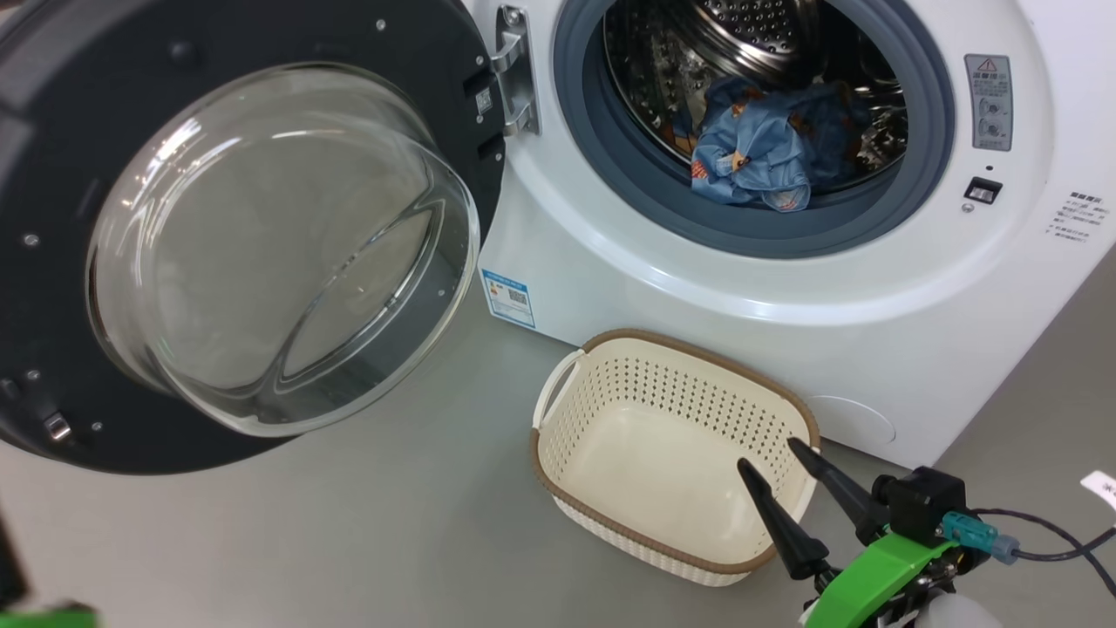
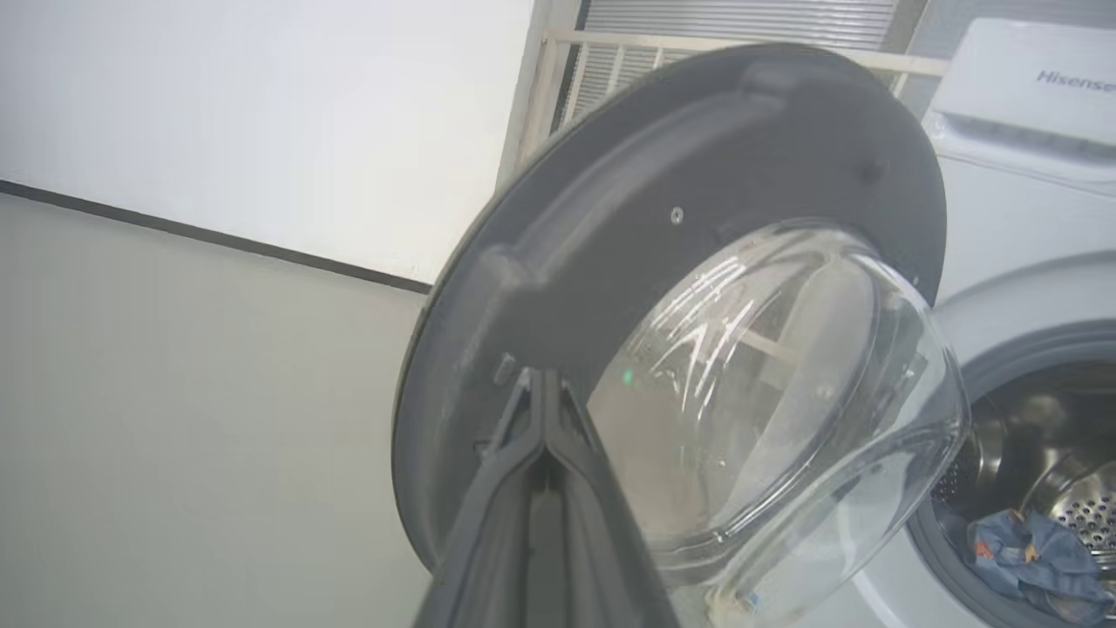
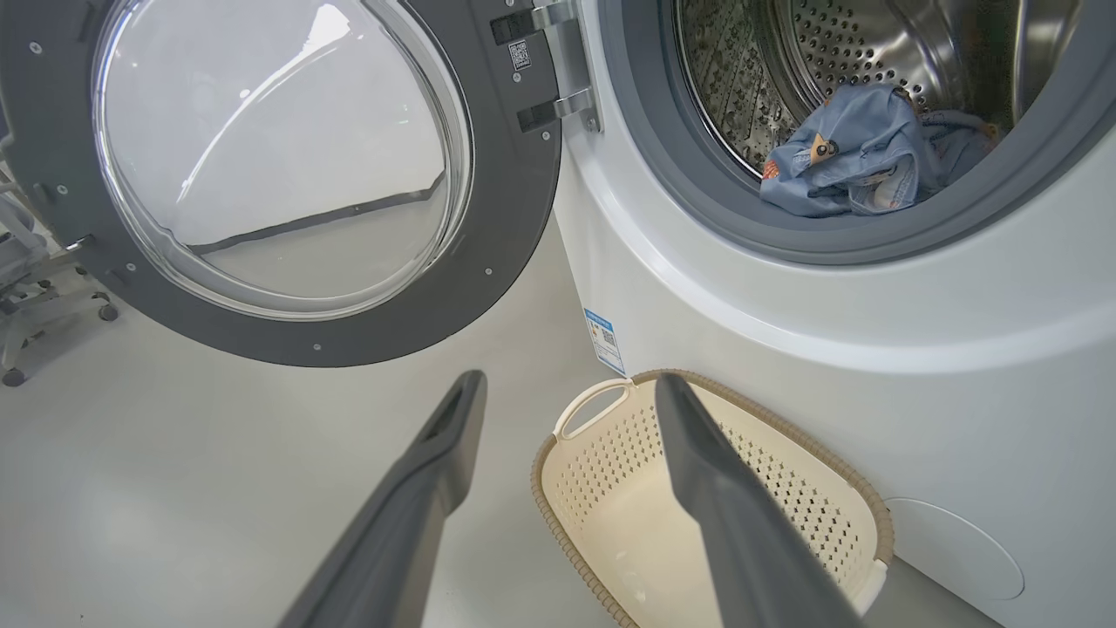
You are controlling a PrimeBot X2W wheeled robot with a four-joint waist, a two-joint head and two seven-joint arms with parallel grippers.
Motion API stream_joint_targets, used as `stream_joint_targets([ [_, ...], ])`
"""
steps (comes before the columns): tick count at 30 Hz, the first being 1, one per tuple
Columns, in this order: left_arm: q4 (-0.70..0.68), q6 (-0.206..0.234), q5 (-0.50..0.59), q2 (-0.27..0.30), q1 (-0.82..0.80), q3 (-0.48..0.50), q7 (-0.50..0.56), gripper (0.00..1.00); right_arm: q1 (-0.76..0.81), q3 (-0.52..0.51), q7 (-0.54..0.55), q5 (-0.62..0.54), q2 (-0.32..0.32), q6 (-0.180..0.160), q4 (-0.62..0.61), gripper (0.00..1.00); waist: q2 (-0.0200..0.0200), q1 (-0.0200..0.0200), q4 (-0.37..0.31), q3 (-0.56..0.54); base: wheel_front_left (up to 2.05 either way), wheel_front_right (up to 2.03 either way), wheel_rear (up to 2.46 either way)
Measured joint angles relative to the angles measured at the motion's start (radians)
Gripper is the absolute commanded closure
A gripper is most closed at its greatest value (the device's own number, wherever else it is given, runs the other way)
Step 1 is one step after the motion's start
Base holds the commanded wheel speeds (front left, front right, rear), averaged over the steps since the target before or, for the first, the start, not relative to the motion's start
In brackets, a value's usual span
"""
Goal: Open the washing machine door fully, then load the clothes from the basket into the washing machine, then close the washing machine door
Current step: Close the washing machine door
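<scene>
The door (image 1: 279,253) stands swung open to the left of the washer (image 1: 697,288), its inner face and bulging glass bowl turned toward me. The clothes (image 1: 758,153) lie in a blue, crumpled heap at the front of the steel drum (image 1: 750,35), just behind the grey-blue gasket (image 1: 610,166). The basket (image 1: 671,384) sits on the grey floor (image 1: 349,541), just in front of the washer's lower front and to the right of the door.

My left gripper (image 2: 539,384) is pinched shut, its two fingers pressed together with nothing between them. From my left wrist, their tips reach the door's (image 2: 697,288) dark rim beside the glass. I cannot tell whether they touch it. The clothes (image 2: 1029,558) show beyond, at the far right.

My right gripper (image 1: 767,453) is spread wide and holds nothing. It hangs at the basket's near right corner, fingers pointing toward the washer. From my right wrist, this gripper (image 3: 568,379) frames the basket (image 3: 610,471), with the door (image 3: 279,174) at the far left and the clothes (image 3: 859,153) at the far right.
</scene>
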Motion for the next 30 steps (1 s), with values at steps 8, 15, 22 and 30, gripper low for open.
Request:
stream_joint_targets([
  [8,0.044,0.000,-0.339,0.219,-0.197,0.048,0.014,1.00,-0.015,-0.001,0.000,-0.018,-0.013,0.000,0.000,0.00,0.0000,0.0000,0.004,0.030,0.00,0.00,0.00],
  [15,0.233,0.000,-0.627,0.370,-0.386,0.033,0.132,1.00,-0.028,-0.003,0.000,-0.020,-0.023,0.000,-0.001,0.00,0.0000,0.0000,0.002,0.052,0.00,0.00,0.00],
  [22,0.405,0.000,-0.784,0.454,-0.504,-0.023,0.280,1.00,-0.028,-0.004,0.000,-0.021,-0.034,0.000,-0.001,0.00,0.0000,0.0000,0.000,0.071,0.00,0.00,0.00],
  [30,0.536,0.001,-0.925,0.525,-0.618,-0.097,0.504,1.00,-0.029,-0.004,0.000,-0.029,-0.056,0.000,-0.003,0.00,0.0000,0.0000,0.000,0.100,0.00,0.00,0.00],
])
